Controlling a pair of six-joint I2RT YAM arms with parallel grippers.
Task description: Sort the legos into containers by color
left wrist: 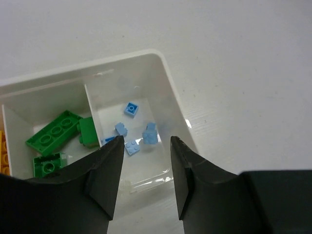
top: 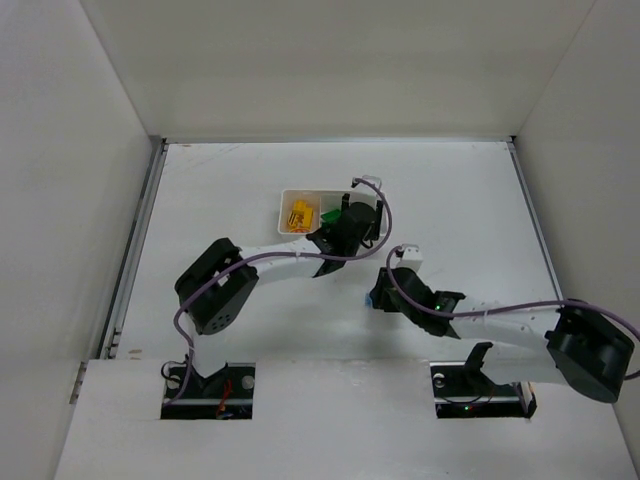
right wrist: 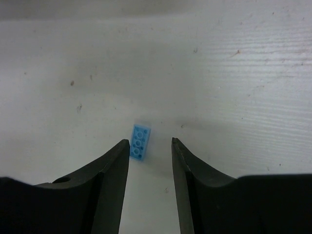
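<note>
Top view: white tray (top: 283, 205) sits mid-table (top: 220, 190). Yellow legos (top: 298, 215) are in its left compartment, green legos (top: 328, 214) in the middle one. The tray's right end is hidden under the left claw (top: 350, 215), jaws unreadable from up here. The right claw (top: 383, 297) is lower on the table, well apart from the tray, and a blue brick shows at its left edge.

Left wrist view: left claw (left wrist: 146, 180) released, fingers apart w/ nothing btw them, over the tray's (left wrist: 165, 83) right compartment. Light blue pieces (left wrist: 130, 108) lie loose in there, one partly behind the left finger. Green legos (left wrist: 53, 134) are next door. Yellow is only a sliver at the frame edge.

Right wrist view: right claw (right wrist: 149, 141) released, empty, above bare table (right wrist: 219, 73). Blue brick (right wrist: 140, 142) lies flat on the table just beside the left fingertip, not gripped, w/ its near end in shadow.
</note>
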